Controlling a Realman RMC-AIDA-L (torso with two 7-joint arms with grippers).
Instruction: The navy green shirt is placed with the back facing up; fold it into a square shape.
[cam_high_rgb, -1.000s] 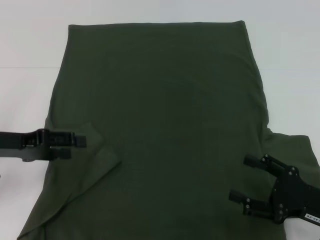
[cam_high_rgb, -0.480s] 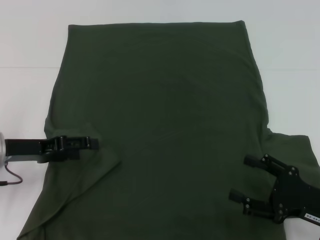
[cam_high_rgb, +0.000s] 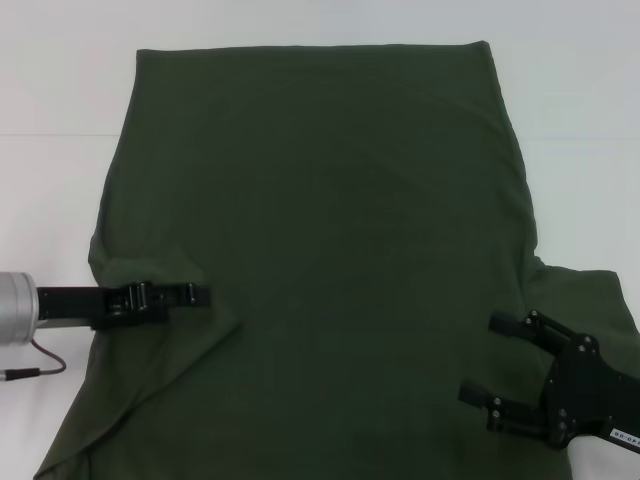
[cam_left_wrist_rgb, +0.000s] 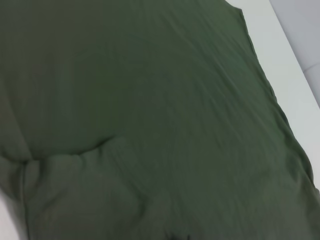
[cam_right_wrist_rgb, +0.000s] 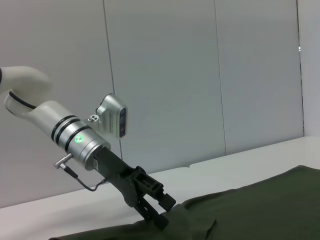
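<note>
i see the navy green shirt (cam_high_rgb: 330, 260) spread flat on the table (cam_high_rgb: 60, 90); my left gripper (cam_high_rgb: 190, 295) sits on its left edge; my right gripper (cam_high_rgb: 490, 370) over its near right part.

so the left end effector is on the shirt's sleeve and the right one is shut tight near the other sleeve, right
Not quite. The right end effector is open, not shut: the head view shows its fingers spread apart over the shirt. The left end effector is on the folded sleeve, as you said.

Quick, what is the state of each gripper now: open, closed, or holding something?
Left gripper: open, holding nothing, at the navy green shirt, at the folded-in left sleeve.
Right gripper: open, holding nothing, over the shirt's right side.
</note>
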